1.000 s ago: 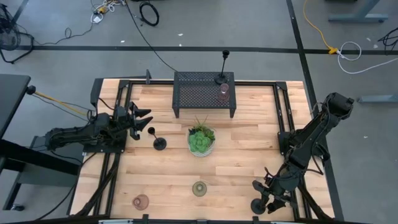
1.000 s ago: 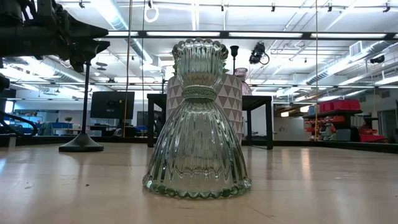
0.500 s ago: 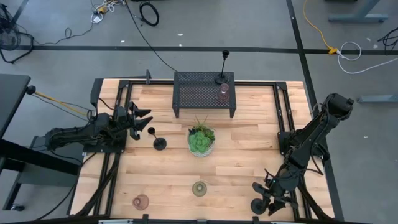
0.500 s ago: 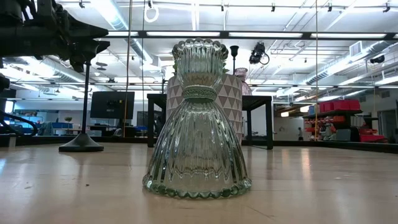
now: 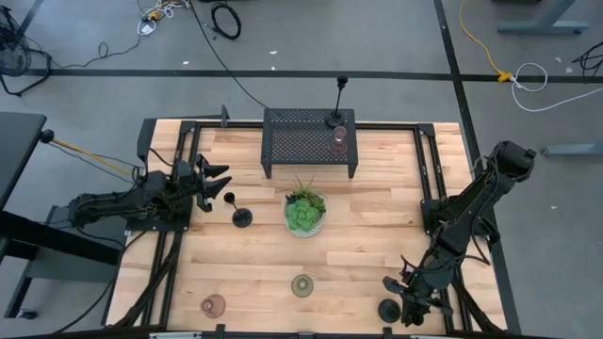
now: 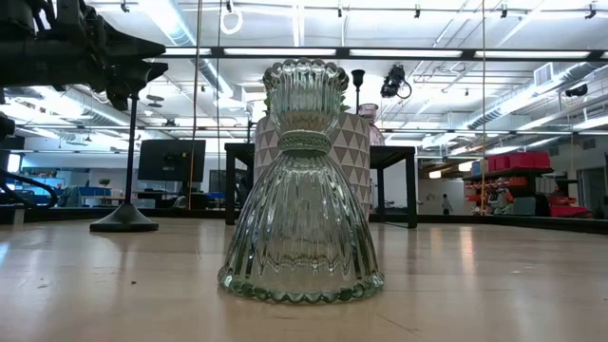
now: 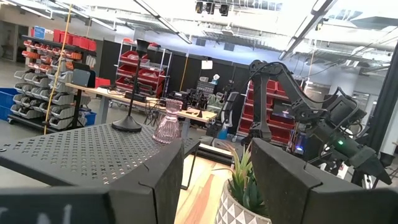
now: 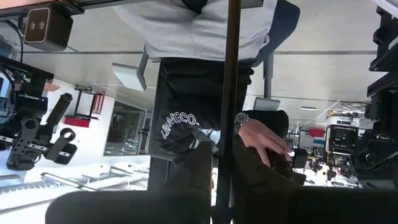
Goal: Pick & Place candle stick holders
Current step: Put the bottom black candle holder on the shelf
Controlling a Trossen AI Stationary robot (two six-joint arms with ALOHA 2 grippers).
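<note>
My right claw [image 5: 407, 303] is low at the desk's [image 5: 377, 235] near right corner, pinching the thin stem of a black candle holder [image 5: 388, 311]. My left claw [image 5: 219, 182] hovers spread beside another black holder [image 5: 242, 218]. A third holder [image 5: 335, 120] stands on the mesh rack [image 5: 301, 139].

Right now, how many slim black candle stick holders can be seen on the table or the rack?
3. One black holder stands on the mesh rack, one beside the left gripper, and one at the right gripper by the table's front right edge.
</note>
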